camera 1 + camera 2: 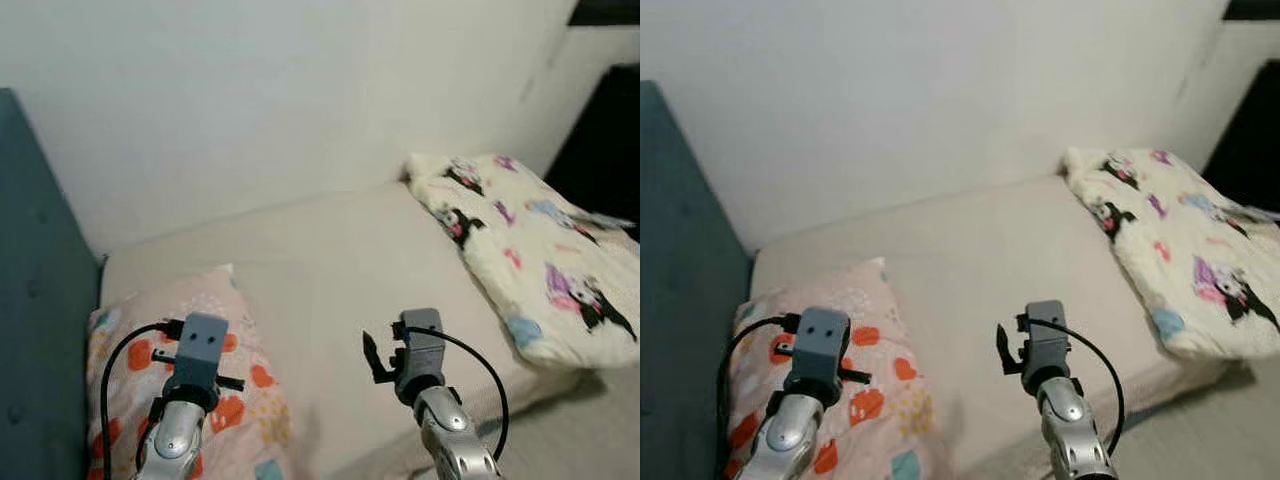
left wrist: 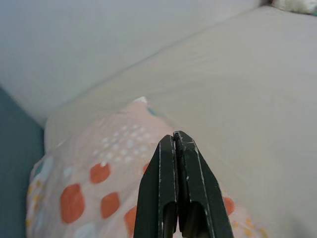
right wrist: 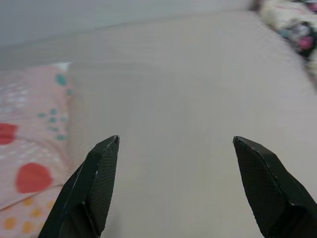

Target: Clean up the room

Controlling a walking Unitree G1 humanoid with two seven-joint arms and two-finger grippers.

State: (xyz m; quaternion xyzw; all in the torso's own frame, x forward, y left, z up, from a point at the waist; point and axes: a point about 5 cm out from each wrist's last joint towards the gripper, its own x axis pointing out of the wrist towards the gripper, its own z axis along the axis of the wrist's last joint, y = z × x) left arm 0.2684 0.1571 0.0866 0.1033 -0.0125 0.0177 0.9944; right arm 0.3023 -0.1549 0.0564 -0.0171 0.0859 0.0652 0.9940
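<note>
**Left eye view: a bed to be tidied, both claws empty above it**

A pink pillow (image 1: 185,390) with orange spots is seen lying at the bed's near left corner, beside a blue headboard (image 1: 35,290). A cream blanket (image 1: 530,250) with cartoon prints is bunched at the far right of the bare mattress (image 1: 340,270).

The left gripper (image 2: 178,148) is held above the pillow, fingers pressed together, nothing between them. The right gripper (image 3: 176,163) is poised over bare mattress, spread wide and empty.

The pillow is probably to be handled first. The left fingers would need to be parted, then lowered onto an edge or corner, where soft fabric can be pinched firmly.
</note>
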